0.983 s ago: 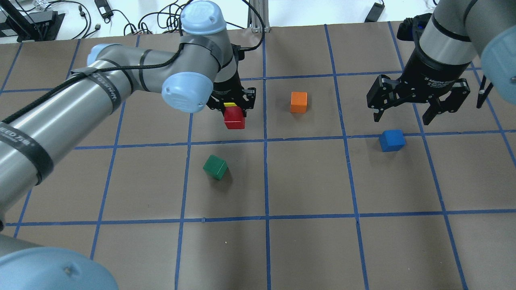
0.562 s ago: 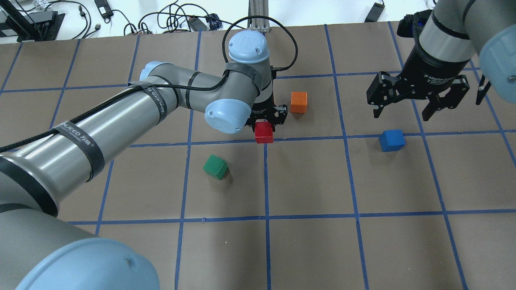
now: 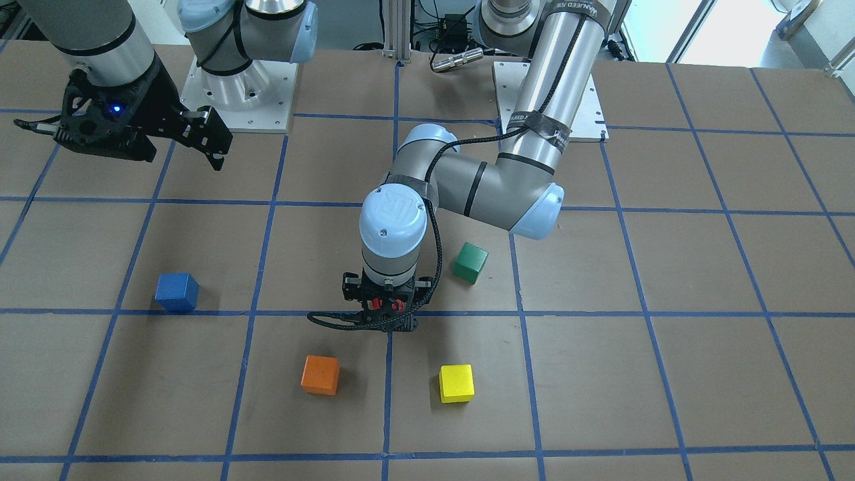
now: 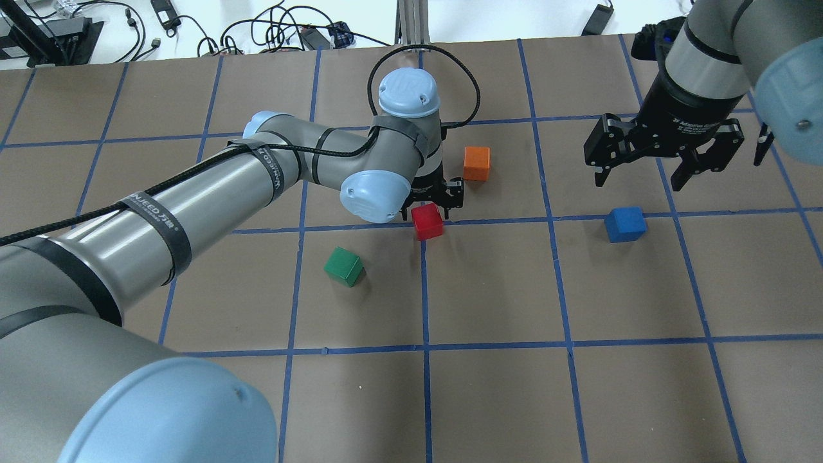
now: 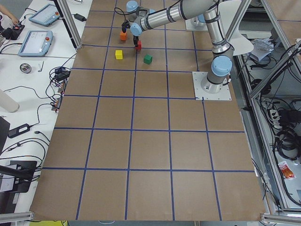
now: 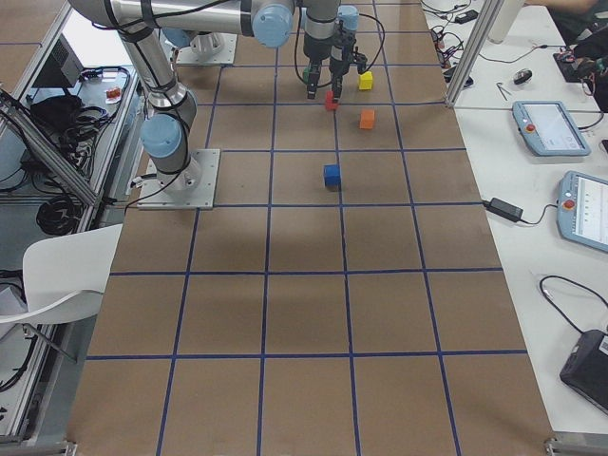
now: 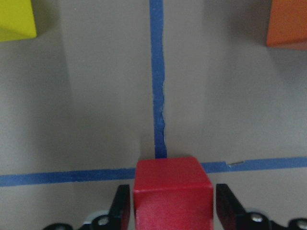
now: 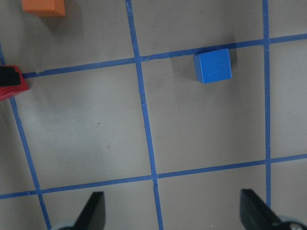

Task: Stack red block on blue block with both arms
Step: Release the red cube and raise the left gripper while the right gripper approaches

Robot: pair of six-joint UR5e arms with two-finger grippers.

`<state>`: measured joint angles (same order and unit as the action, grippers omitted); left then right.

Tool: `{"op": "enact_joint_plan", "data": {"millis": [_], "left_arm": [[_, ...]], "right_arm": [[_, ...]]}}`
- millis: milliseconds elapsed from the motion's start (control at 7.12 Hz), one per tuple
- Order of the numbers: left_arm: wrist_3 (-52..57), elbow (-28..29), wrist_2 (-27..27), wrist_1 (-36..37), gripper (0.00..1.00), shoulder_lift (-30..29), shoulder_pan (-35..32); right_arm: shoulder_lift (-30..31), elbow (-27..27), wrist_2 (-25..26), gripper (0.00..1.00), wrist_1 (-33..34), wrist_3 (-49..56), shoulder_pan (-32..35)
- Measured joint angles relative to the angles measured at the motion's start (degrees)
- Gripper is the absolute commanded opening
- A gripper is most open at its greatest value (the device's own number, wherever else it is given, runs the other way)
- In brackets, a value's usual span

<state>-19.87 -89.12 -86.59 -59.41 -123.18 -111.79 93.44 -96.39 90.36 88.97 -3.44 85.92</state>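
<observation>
Within left hand (image 7: 172,210) grip: red block (image 7: 172,188), being released.

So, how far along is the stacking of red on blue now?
Done: the left gripper has set down the red block, at a grid crossing near the table's middle. In hand: letting go of the red block on the table. Left: the blue block lies bare, the right gripper hangs open near it, and nothing is stacked yet.
</observation>
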Motion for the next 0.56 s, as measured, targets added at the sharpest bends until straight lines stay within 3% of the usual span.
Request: {"op": "enact_joint_plan", "data": {"millis": [281,562], "left_arm": [[0.97,1.30,0.25,-3.15,1.00,3.07,1.37],[9.82,2.84,-0.36,-11.96,1.00,10.35,4.88]], "right_arm": [[-0.16,-0.02,-0.01,1.00,0.56,-0.73,-0.05],[-2.12,0.31,-0.67,1.00,0.60,-1.25,0.06]]}}
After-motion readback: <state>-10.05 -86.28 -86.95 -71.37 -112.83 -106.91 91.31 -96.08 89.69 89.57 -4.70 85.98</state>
